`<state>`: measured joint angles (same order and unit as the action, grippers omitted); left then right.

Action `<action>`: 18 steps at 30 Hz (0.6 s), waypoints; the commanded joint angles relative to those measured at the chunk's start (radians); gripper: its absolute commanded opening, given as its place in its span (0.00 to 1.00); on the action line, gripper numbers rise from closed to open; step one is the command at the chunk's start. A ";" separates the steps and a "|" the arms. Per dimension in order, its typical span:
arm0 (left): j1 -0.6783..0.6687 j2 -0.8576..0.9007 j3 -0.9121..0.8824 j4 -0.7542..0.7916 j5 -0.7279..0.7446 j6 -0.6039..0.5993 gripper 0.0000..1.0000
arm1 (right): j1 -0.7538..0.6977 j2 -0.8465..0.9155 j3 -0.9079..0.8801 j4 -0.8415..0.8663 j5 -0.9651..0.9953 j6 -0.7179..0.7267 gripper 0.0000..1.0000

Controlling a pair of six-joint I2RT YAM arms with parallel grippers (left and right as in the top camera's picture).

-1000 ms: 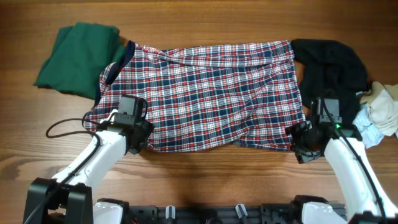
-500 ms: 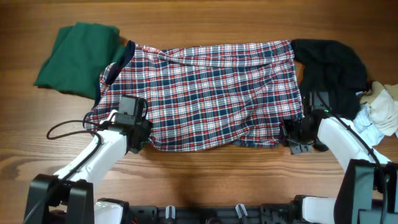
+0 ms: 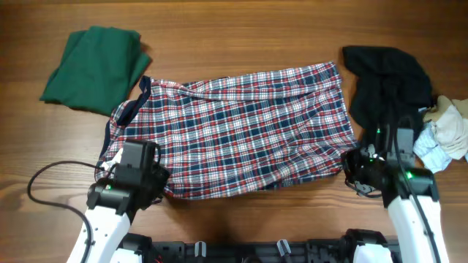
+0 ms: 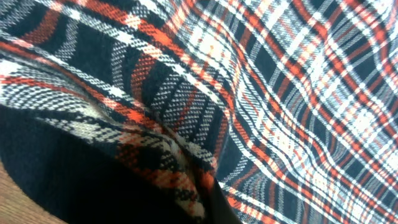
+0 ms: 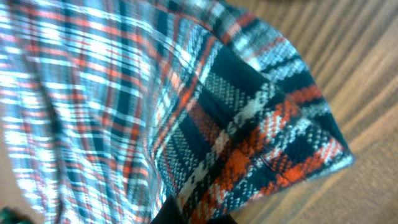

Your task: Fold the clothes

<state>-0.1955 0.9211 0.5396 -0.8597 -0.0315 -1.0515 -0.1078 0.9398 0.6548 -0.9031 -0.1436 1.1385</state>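
Plaid shirt lies spread across mid worktop, long axis left-to-right, near hem running between the 2 arms. Left end effector sits at the near-left corner, right end effector at the near-right corner: one per end, so the hem can come up level w/o sagging to one side.

Left wrist cam is packed w/ check fabric, folds bunching down to the bottom edge where the tips would be. Pads are buried, but it reads as clamped on the hem. Right wrist cam shows the shirt corner hanging clear of the wood grain, gathered into a dark tip at bottom centre, so that one's nipped tight on cloth too, I'd say.

Green garment is far-left, just beside the collar end. Black garment is far-right by the shirt's right edge, pale cloth heap beyond it. Probably parked at the sides so the fold has room.

Step in hand looks like grip on the near hem, fold itself not yet made. Next calls for lifting the hem a little & letting it go by the near edge, both arms in step or the cloth skews. Risk: a thin pinch slipping out mid-lift
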 commanded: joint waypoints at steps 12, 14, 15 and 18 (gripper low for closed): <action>-0.003 0.324 0.001 0.260 -0.200 0.016 0.04 | -0.002 0.266 0.016 0.167 0.148 -0.053 0.04; -0.003 0.284 0.020 0.217 -0.156 0.016 0.04 | -0.002 0.214 0.064 0.091 0.147 -0.067 0.04; -0.003 0.258 0.036 0.187 -0.138 0.016 0.04 | -0.002 0.186 0.081 0.066 0.143 -0.079 0.04; -0.003 0.155 0.066 0.117 -0.084 0.016 0.04 | -0.002 0.090 0.101 -0.019 0.136 -0.092 0.04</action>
<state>-0.2012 1.1641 0.5625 -0.7109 -0.1352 -1.0500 -0.1070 1.1114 0.7181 -0.8783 -0.0620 1.0710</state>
